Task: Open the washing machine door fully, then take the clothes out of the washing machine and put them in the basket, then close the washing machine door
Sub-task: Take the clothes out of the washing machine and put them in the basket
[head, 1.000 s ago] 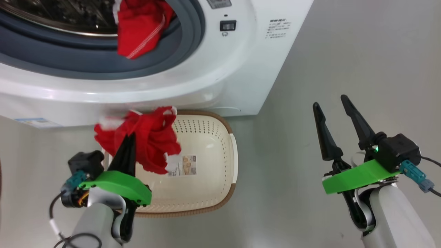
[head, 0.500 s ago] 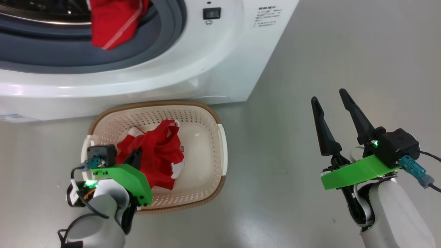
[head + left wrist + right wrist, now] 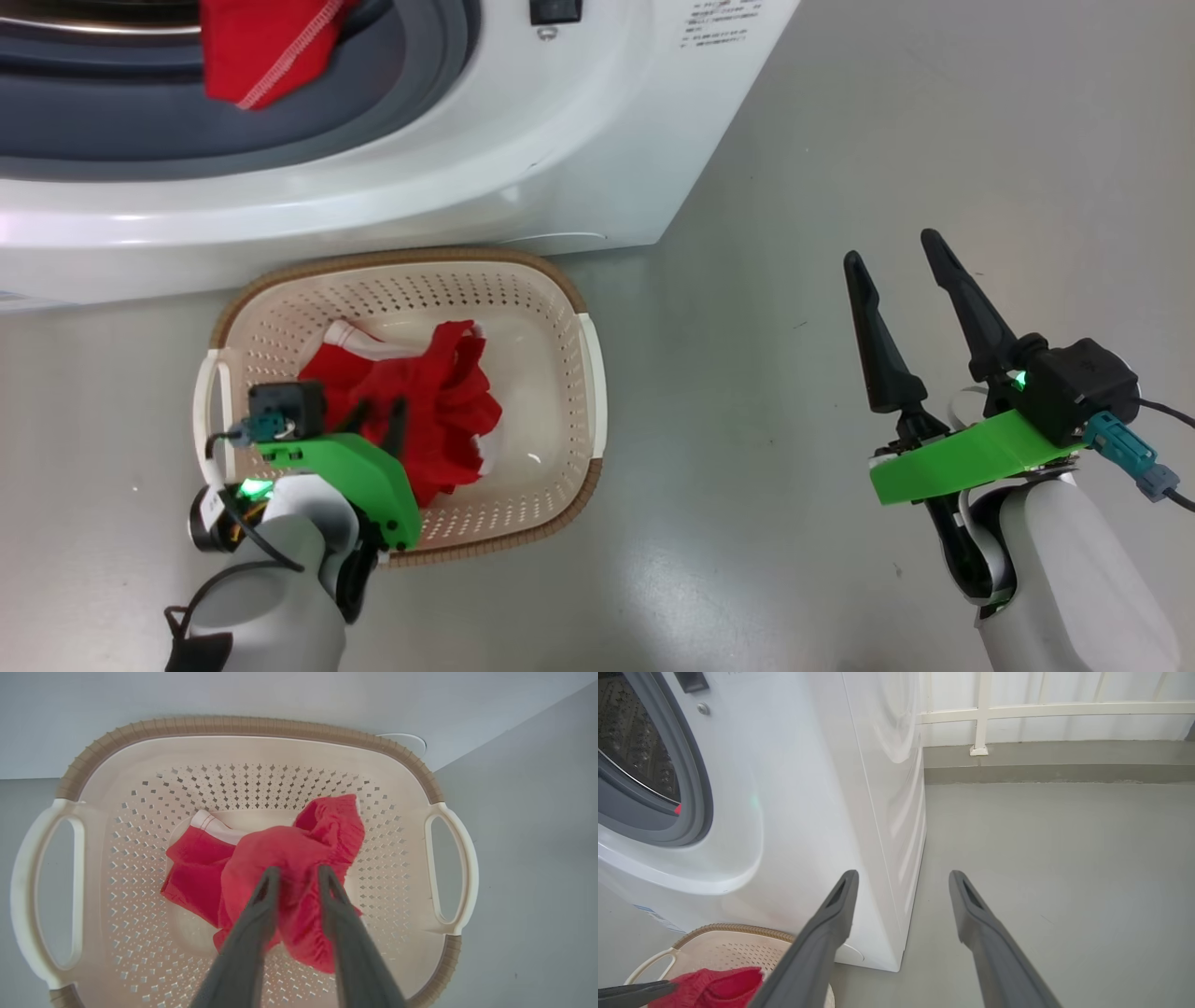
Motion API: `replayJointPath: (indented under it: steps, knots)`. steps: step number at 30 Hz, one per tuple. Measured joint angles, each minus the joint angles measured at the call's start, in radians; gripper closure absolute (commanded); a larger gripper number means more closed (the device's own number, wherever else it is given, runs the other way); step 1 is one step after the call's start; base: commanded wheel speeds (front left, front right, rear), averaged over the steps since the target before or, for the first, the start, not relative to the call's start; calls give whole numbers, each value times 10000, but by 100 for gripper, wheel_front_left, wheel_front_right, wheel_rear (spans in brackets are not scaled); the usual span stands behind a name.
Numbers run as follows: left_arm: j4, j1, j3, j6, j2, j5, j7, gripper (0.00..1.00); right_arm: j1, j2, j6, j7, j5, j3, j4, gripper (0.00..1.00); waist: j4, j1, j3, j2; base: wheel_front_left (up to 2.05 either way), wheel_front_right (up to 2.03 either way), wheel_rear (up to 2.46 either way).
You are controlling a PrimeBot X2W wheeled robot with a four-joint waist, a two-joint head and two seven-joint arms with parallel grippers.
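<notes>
The white washing machine (image 3: 579, 121) stands at the top, and its door is out of view. One red piece of the clothes (image 3: 252, 51) hangs over the grey rubber ring (image 3: 392, 84) at the drum mouth. The cream basket (image 3: 411, 257) sits on the floor right in front of the machine. A red garment with white trim (image 3: 448, 392) lies crumpled on its floor. My left gripper (image 3: 378, 420) points down into the basket, its fingers a little apart over that garment (image 3: 289, 849). My right gripper (image 3: 889, 250) hangs wide open and empty over the floor to the right.
Bare grey floor (image 3: 840, 140) spreads to the right of the machine and basket. In the right wrist view a low white railing (image 3: 980, 714) runs along the far edge of the floor, past the machine's side panel (image 3: 887, 788).
The camera has tilted down. My left gripper has lowered the red garment from above the basket onto its floor, and its fingers have parted from shut. The right arm has stayed put.
</notes>
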Motion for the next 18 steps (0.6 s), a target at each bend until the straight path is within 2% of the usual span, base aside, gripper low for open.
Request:
replayJointPath:
  steps: [10,18]
  knots:
    - [-222,-58,-522,-4,-17,-514,-453,0,-93,-2,0,0,0,35,130,0,183,0,-299,0,0,0,0]
    - [-1099,204,-761,-4,10,-853,-629,0,-80,-2,0,0,0,77,280,0,334,0,-870,0,0,0,0]
